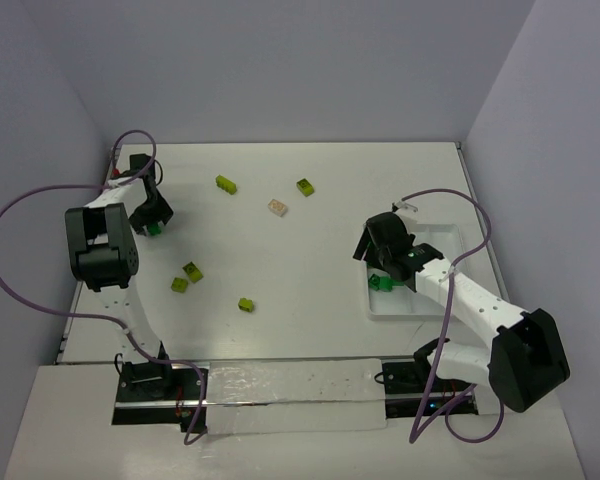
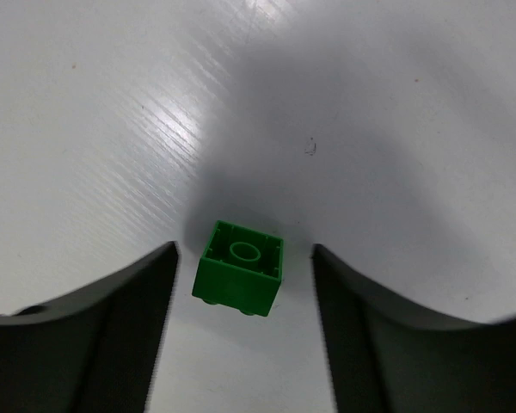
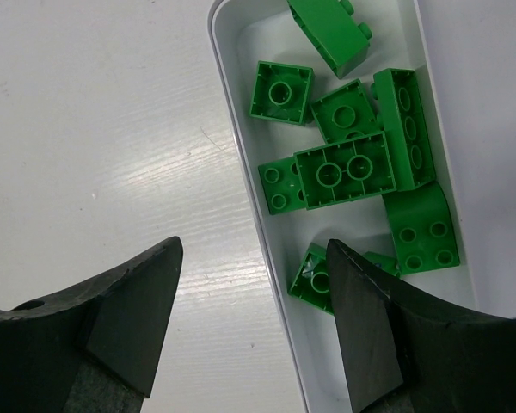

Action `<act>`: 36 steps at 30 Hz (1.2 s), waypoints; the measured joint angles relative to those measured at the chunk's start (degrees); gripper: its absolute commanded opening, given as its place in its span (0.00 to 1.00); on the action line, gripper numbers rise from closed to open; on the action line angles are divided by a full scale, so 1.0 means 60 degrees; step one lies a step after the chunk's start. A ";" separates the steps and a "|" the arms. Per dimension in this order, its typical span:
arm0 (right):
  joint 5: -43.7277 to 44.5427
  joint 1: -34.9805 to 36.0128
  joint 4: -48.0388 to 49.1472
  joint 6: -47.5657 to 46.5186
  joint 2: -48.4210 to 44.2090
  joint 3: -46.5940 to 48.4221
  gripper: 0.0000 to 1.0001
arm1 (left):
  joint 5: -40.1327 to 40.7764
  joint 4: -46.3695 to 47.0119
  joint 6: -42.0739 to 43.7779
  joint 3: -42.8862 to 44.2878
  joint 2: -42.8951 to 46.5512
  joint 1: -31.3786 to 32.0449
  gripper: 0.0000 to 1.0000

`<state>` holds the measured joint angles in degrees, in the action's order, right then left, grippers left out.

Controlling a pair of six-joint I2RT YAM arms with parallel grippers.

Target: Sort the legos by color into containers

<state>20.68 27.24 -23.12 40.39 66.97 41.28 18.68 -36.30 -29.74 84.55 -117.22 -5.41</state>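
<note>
Nearest the arm bases, right of centre in the overhead view, the right gripper [image 1: 385, 270] hangs over the upper left part of the white tray [image 1: 446, 240]. Its jaws are spread and hold nothing, straddling the tray's rim [image 3: 234, 129] in the wrist view. The compartment just inside that rim holds a jumble of dark green bricks [image 3: 340, 168]. Left of centre, three yellow-green bricks [image 1: 246, 304] [image 1: 179, 285] [image 1: 193, 271] lie loose on the table [image 1: 310, 250], well apart from the tray. Further back at the upper left, the left gripper [image 1: 152, 225] is lowered around a single dark green brick [image 2: 239, 267]. The jaws are spread on either side of it with a gap at each side, and the brick lies hollow side up. Farthest back lie two more yellow-green bricks [image 1: 226, 184] [image 1: 306, 187] and, between them, the pale peach brick [image 1: 277, 207].
</note>
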 measured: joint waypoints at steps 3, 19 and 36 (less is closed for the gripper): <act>-0.0003 0.0000 0.0001 -0.0003 0.0001 0.0004 0.75 | 0.0017 0.0079 0.0096 0.0015 -0.0005 0.0000 0.40; 0.0171 0.0001 -0.0224 -0.0083 -0.0381 0.0267 0.75 | 0.0043 -0.0226 0.0353 -0.0230 0.1539 0.2015 0.00; 0.0410 0.0016 -0.0699 -0.0135 -0.1156 0.0299 0.75 | -0.1051 0.0280 -0.1380 -0.1322 0.1366 0.8699 0.31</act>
<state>23.14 27.33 -27.31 39.58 60.04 43.07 12.37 -34.62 -38.02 76.62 -109.03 46.79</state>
